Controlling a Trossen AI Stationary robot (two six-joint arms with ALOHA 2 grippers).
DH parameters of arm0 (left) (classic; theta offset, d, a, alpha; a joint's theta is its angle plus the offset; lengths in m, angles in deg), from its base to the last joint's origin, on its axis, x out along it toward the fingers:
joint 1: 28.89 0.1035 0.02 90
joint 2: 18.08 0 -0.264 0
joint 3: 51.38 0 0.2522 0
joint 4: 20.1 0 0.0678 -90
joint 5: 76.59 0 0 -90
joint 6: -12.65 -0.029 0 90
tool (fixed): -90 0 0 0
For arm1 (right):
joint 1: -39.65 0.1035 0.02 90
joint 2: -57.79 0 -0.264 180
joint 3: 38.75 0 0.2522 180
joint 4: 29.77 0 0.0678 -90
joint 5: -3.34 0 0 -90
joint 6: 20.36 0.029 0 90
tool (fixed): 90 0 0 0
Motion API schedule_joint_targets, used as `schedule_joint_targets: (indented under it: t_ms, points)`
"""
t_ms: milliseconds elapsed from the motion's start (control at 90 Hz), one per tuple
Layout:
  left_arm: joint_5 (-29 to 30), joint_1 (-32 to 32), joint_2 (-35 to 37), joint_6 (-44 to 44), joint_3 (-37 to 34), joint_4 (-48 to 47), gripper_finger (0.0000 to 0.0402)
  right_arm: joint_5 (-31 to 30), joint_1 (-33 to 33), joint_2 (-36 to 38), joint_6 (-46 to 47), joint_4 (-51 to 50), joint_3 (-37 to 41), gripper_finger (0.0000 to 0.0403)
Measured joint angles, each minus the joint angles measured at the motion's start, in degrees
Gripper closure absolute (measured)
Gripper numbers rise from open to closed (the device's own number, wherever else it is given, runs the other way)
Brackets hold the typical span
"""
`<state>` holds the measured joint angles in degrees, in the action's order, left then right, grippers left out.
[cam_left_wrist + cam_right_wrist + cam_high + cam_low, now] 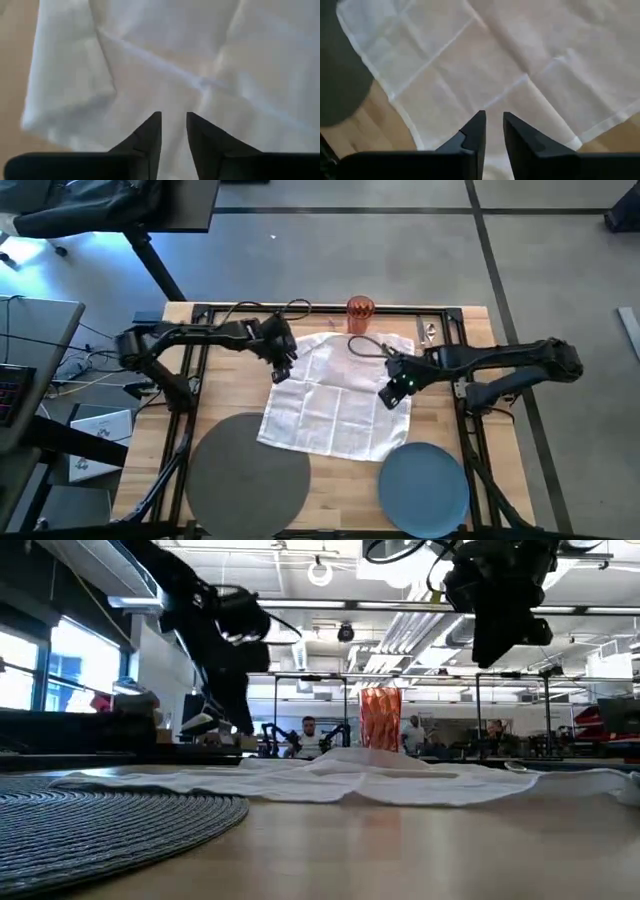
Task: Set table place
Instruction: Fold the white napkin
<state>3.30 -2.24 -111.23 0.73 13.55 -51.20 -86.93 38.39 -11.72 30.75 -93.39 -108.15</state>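
A white cloth napkin (338, 398) lies unfolded and creased in the middle of the table (330, 470), flat on the wood. My left gripper (283, 370) hovers over the napkin's far left corner (75, 95), shut, with only a narrow slit between its fingers. My right gripper (392, 393) hangs shut above the napkin's right part (485, 75), well clear of it in the low view (500, 635). The grey placemat (248, 475) lies at the near left and the blue plate (424, 488) at the near right. The orange tumbler (360, 313) stands upright at the far edge. Silver cutlery (428, 332) lies far right.
The black rail frame (190, 380) runs along the table's edges. A black cable loop (365, 346) hangs above the napkin's far part, near the tumbler. Bare wood (345, 480) shows between placemat and plate. People (308, 732) show in the room beyond.
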Motion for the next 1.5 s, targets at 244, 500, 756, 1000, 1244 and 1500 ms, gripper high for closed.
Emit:
schedule_joint_targets:
  t_ms: [244,500,756,1000,1244,1500]
  points:
    - [10.97,0.07,-3.79,-1.84,0.05,6.49,0.0323,2.51,0.48,0.28,4.19,0.45,-0.02,0.0345]
    - [9.59,2.34,-8.2,-1.81,0.04,8.25,0.0323,2.71,2.09,0.3,5.45,0.62,-0.02,0.0345]
    - [8.0,2.49,-8.95,1.18,0.14,7.74,0.0374,2.62,2.16,0.28,4.67,0.3,-0.02,0.0345]
    - [8.87,2.54,-1.32,-0.43,-0.01,4.68,0.0399,2.17,2.16,0.28,3.87,-0.21,-0.02,0.0345]
    - [4.81,3.52,-0.31,-0.24,0.03,-0.49,0.0396,-1.78,1.79,0.26,2.84,-0.14,-0.02,0.0345]
    - [0.91,3.81,-6.49,0.77,-0.01,-0.84,0.0338,-2.65,1.15,0.13,2.84,-0.22,-0.02,0.0345]
